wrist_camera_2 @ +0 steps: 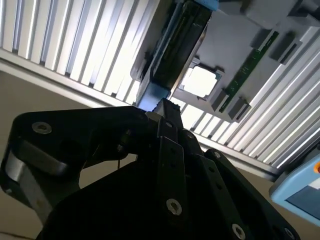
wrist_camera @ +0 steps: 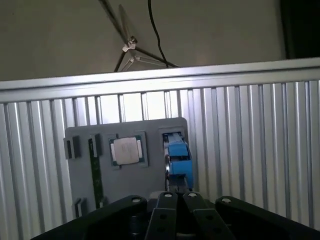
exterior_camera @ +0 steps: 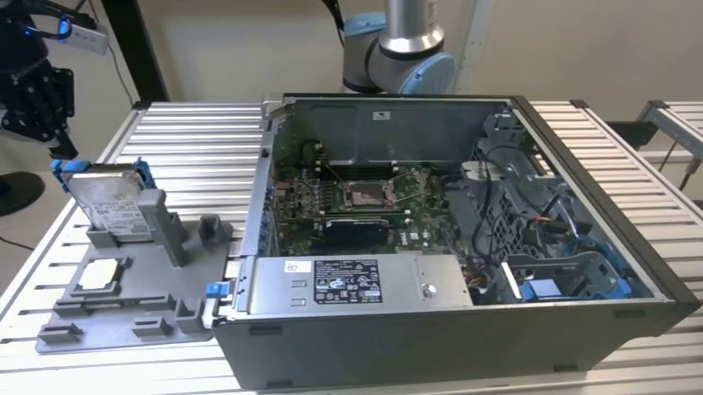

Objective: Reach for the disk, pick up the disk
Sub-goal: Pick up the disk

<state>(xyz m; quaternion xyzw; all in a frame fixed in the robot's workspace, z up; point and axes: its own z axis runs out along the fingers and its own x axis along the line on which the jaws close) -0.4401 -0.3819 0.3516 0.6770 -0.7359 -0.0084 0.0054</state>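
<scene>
The disk [exterior_camera: 110, 202] stands on edge in a slot of the grey holder tray [exterior_camera: 121, 321] at the exterior view's left, label face showing, blue rails on its edges. My black gripper [exterior_camera: 66, 153] hangs just over its upper far corner, the tip at the blue rail. In the second wrist view the gripper [wrist_camera_2: 164, 106] tip meets the blue end of the disk [wrist_camera_2: 175, 45]. In the first wrist view the disk [wrist_camera: 178, 155] shows edge-on beyond the gripper [wrist_camera: 179, 196], whose fingers lie together, shut, with nothing seen between them.
A small square silver chip [exterior_camera: 101, 274] lies in the tray beside the disk. An open computer case [exterior_camera: 439, 230] with a silver labelled box [exterior_camera: 351, 282] fills the middle of the slatted metal table [exterior_camera: 615, 164]. The arm's base [exterior_camera: 401, 49] stands behind it.
</scene>
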